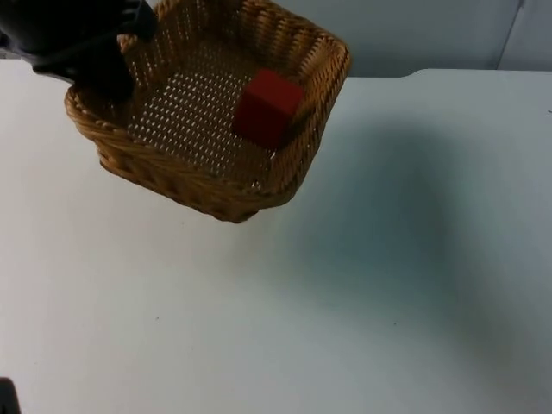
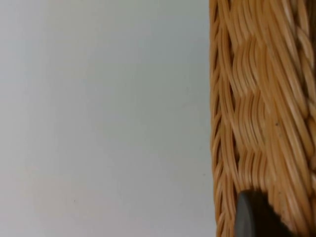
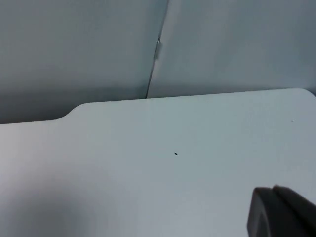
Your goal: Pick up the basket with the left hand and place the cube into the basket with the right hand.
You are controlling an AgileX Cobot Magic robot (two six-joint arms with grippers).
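The red cube [image 1: 267, 106] lies inside the wicker basket [image 1: 216, 185], on its woven floor toward the three o'clock wall. The basket sits tilted at about eleven o'clock on the top view, its shadow falling on the table toward five o'clock. The left gripper [image 1: 108, 82] is clenched on the basket's rim at the nine o'clock side; the left wrist view shows the woven wall pressed against a black fingertip [image 2: 252, 217]. The right gripper [image 3: 279, 212] hangs above bare table, well apart from the basket; it is shut on nothing. The white table [image 1: 345, 302] is smooth and plain, ending at a grey partition wall [image 3: 74, 49] with a vertical seam.
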